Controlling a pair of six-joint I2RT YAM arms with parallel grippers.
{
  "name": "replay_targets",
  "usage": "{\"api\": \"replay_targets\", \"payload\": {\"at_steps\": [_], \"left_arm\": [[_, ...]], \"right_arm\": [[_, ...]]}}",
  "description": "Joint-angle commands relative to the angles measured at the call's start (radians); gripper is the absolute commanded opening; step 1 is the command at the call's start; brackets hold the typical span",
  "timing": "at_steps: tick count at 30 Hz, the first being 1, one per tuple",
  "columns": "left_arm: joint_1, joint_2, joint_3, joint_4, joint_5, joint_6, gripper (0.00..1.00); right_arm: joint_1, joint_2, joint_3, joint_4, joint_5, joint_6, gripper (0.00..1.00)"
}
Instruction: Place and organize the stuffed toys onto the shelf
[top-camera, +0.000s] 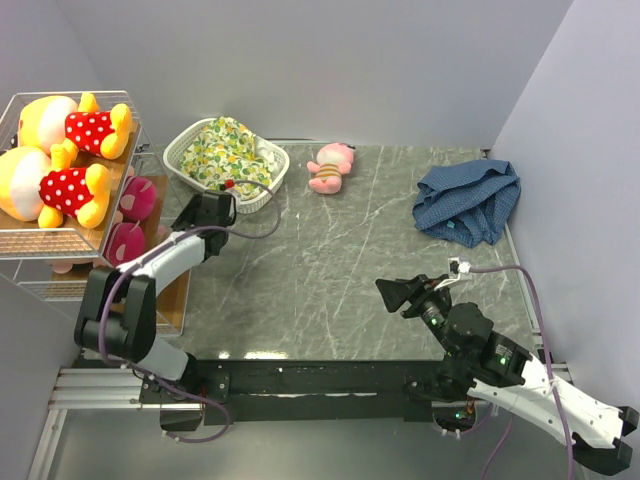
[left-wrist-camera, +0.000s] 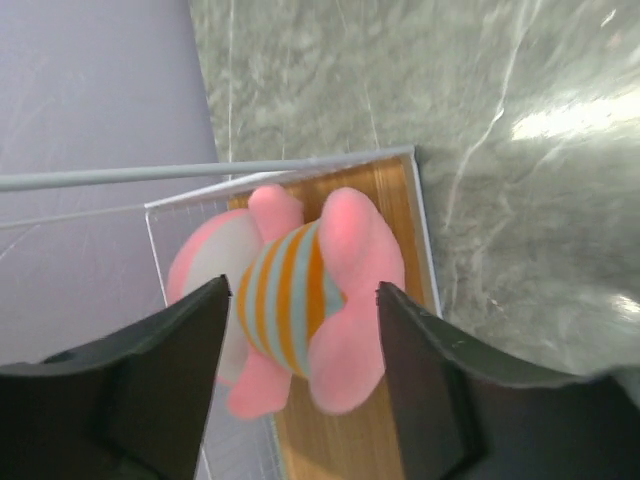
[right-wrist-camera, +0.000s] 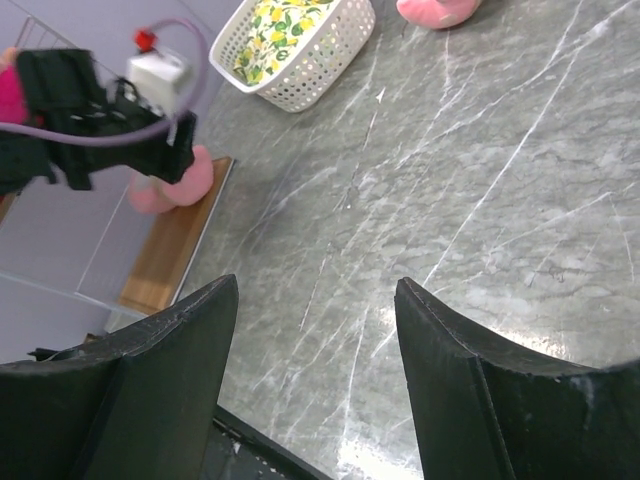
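Ok, L pincer (left-wrist-camera: 298, 298) fingers apart, straddling pink striped toy (left-wrist-camera: 288, 312) on shelf (top-camera: 60, 243) lower board; contact can't tell. R pincer (right-wrist-camera: 315, 290) apart, over bench (top-camera: 350, 260). 2 yellow bears (top-camera: 72, 126) on top tier. Pink toy (top-camera: 331, 167) on bench nr basket (top-camera: 180, 153).

- Left arm (top-camera: 150, 265): base at lower left of the top view, folded back at the elbow, white forearm running up-right toward left-centre.
- Left end effector (top-camera: 205, 212): at left-centre of the top view, jaws spread wide. In the left wrist view, both dark fingers (left-wrist-camera: 150, 390) rise from the bottom edge with a clear gap between them.
- Right arm (top-camera: 540, 395): comes in from the lower right corner, white link low, black wrist section angled up-left.
- Right end effector (top-camera: 398, 292): right of centre, pointing left, jaws apart. In the right wrist view, fingers (right-wrist-camera: 160, 380) fill the bottom corners with a wide gap.
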Motion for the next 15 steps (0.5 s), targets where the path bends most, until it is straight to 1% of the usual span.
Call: {"api": "replay_targets", "payload": {"at_steps": [1,4,5,7,8,9,10,11,12,13,14,15], "left_arm": [[-0.030,-0.118,0.055,-0.082,0.130,-0.103,0.70],[-0.042,-0.184,0.075,-0.092,0.268,-0.173,0.73],[-0.042,-0.201,0.083,-0.096,0.351,-0.195,0.74],[-0.044,-0.234,0.117,-0.102,0.420,-0.283,0.75],[-0.044,-0.240,0.131,-0.105,0.466,-0.317,0.77],[-0.044,-0.244,0.155,-0.122,0.561,-0.368,0.79],[-0.044,-0.255,0.164,-0.127,0.615,-0.389,0.84],[-0.044,-0.261,0.170,-0.127,0.653,-0.412,0.90],[-0.044,-0.267,0.175,-0.118,0.726,-0.455,0.92],[-0.044,-0.283,0.177,-0.112,0.764,-0.465,0.94],[-0.044,-0.290,0.175,-0.105,0.797,-0.509,0.96],[-0.044,-0.298,0.171,-0.099,0.834,-0.540,0.97]], "right_arm": [[-0.002,0.038,0.032,0.049,0.023,-0.009,0.72],[-0.004,0.105,0.072,0.060,0.051,-0.018,0.71],[-0.004,0.148,0.086,0.064,0.063,-0.032,0.72],[-0.004,0.195,0.130,0.075,0.101,-0.047,0.72],[-0.004,0.246,0.144,0.101,0.111,-0.063,0.72],[-0.007,0.274,0.171,0.118,0.122,-0.072,0.72],[-0.010,0.301,0.185,0.138,0.129,-0.083,0.73],[-0.016,0.362,0.201,0.181,0.128,-0.104,0.73],[-0.022,0.398,0.236,0.198,0.119,-0.113,0.73],[-0.043,0.435,0.257,0.213,0.106,-0.121,0.74],[-0.057,0.512,0.277,0.237,0.073,-0.130,0.74],[-0.076,0.551,0.324,0.244,0.053,-0.129,0.74]]}}
